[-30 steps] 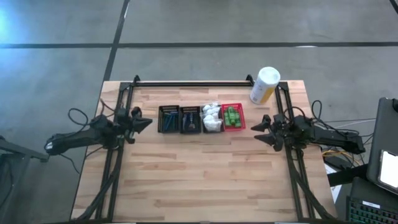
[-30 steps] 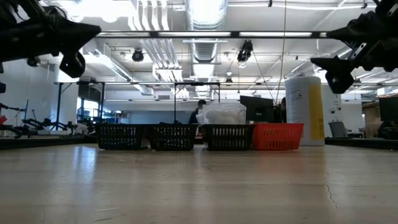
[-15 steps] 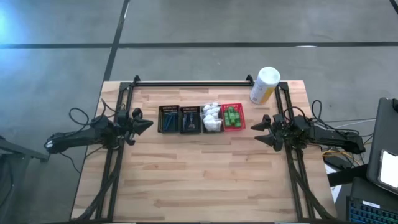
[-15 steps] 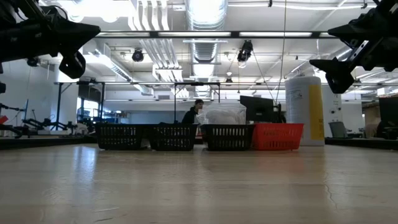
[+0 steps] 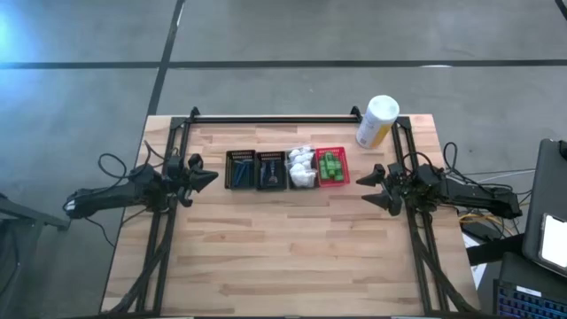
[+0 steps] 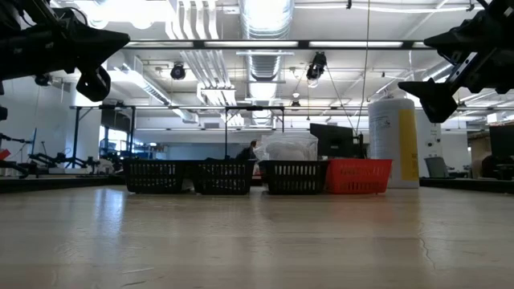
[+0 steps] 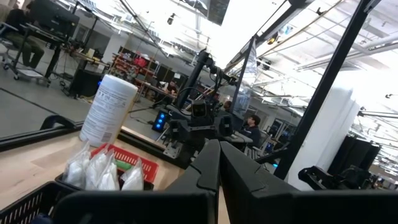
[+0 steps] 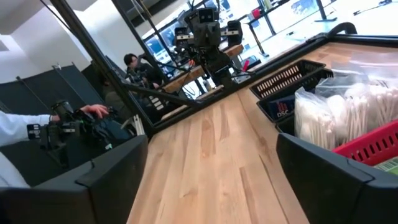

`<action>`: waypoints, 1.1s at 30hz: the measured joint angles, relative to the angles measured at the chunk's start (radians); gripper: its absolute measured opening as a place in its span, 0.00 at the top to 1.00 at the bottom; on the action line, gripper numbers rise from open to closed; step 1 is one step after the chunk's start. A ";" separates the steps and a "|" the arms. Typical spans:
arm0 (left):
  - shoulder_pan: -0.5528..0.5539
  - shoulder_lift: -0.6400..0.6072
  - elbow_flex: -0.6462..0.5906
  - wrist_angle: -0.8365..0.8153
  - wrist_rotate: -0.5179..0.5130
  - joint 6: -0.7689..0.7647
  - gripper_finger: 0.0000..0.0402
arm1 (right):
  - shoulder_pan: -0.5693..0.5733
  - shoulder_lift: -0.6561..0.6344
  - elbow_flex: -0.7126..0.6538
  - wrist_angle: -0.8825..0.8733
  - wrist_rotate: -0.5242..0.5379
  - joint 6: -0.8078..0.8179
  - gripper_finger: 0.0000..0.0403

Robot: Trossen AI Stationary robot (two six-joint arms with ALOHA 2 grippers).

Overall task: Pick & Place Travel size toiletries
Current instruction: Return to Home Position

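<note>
The toiletries lie in a row of small mesh baskets at mid-table. Green bottles (image 5: 330,166) fill the red basket (image 5: 321,180). White puffy bundles (image 5: 302,167) sit in a black basket beside it. Dark tubes (image 5: 270,170) lie in two more black baskets (image 5: 240,169). My left gripper (image 5: 213,177) hovers, shut, left of the row, pointing at it. My right gripper (image 5: 372,186) hovers, open, right of the red basket, its fingers wide apart in the right wrist view (image 8: 211,180). Both hang well above the tabletop in the low view.
A tall white-and-yellow canister (image 5: 376,121) stands near the table's far right corner, behind my right gripper. Black frame rails (image 5: 275,118) run along the far edge and down both sides. Bare wood (image 5: 283,248) spans the near half. People are in the room beyond.
</note>
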 joint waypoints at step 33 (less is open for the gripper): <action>-0.005 0.000 0.000 -0.239 -0.020 0.462 0.97 | 0.000 0.000 0.000 0.000 0.000 0.000 0.11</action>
